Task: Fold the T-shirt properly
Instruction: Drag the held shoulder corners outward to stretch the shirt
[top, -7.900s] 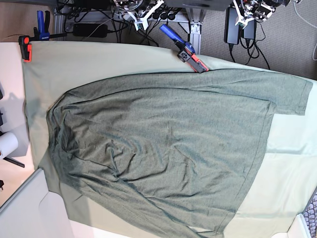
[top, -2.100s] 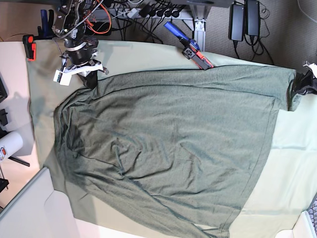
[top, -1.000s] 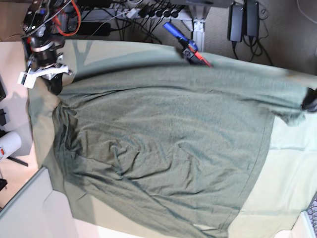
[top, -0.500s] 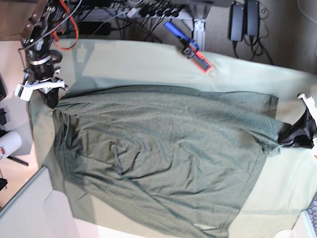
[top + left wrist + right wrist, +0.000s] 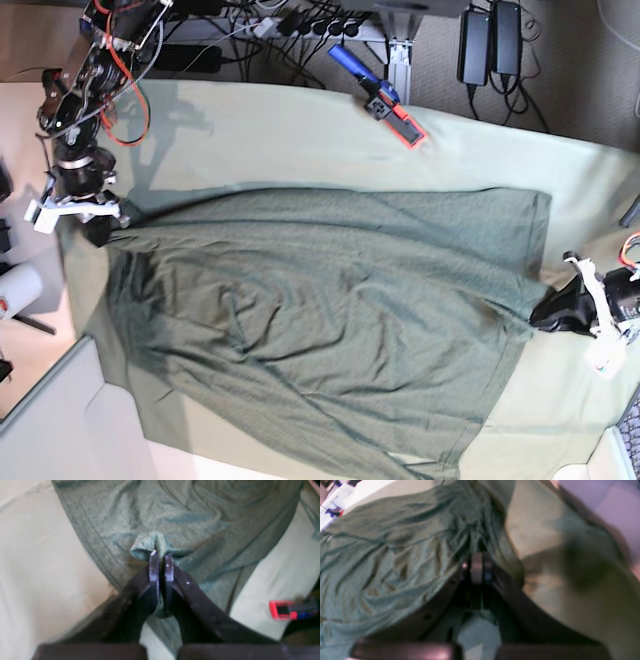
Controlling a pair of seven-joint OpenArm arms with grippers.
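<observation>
Right wrist view blurred throughout. T-shirt (image 5: 330,310) lower hem cut by base view's bottom edge. Left hand (image 5: 545,312) arm cropped at right edge.

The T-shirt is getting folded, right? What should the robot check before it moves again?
1. Left fingers pinching the T-shirt: ok, a bunch of cloth is squeezed between the shut tips.
2. Right fingers pinching the shirt: ok, shut with cloth bunched at the tips, though the picture is blurry.
3. Shirt lying smooth: not ok, wrinkles near the right arm's end.
4. Edge between the two grips straight: ok, roughly straight.
5. Clamp clear of the shirt: ok, it sits apart on the tablecloth.
6. Bottom corner of the shirt fully in view: cannot tell, it runs off the picture.
</observation>
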